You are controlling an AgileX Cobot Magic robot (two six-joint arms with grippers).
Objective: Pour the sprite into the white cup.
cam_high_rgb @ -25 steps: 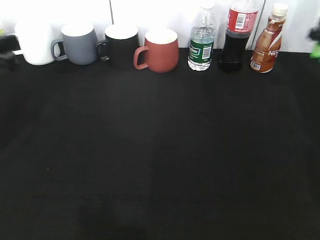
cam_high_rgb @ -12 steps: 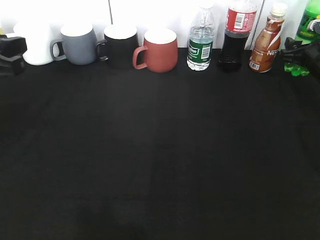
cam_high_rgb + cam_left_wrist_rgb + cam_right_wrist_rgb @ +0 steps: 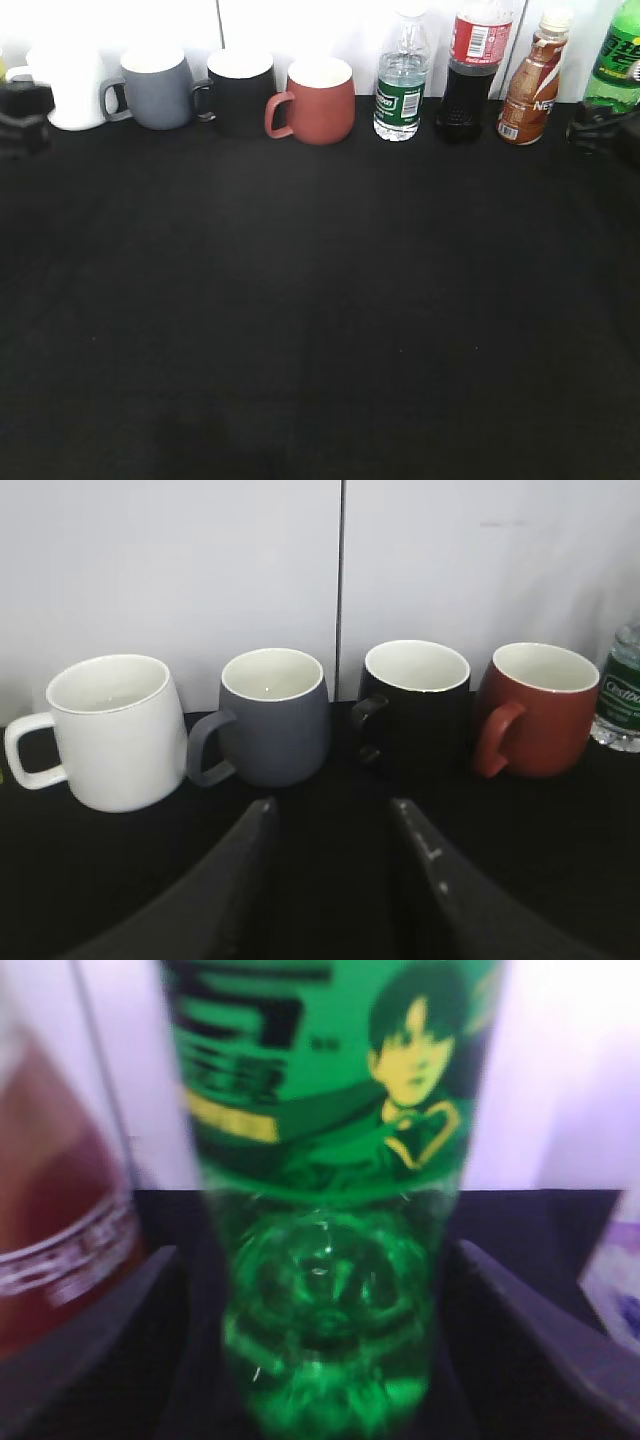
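Observation:
The sprite, a green bottle, stands upright at the far right end of the back row. In the right wrist view its label fills the middle. My right gripper is open, with one finger on each side of the bottle's base and a gap on both sides. The white cup stands at the far left of the row, handle to the left. My left gripper is partly open and empty, low on the table just in front of the mugs, right of the white cup.
Along the back wall stand a grey mug, a black mug, a red mug, a clear water bottle, a cola bottle and a brown drink bottle close beside the sprite. A black cloth covers the table.
My right gripper has come in from the right edge and now sits around the sprite's base. My left gripper has shifted slightly right in front of the white cup.

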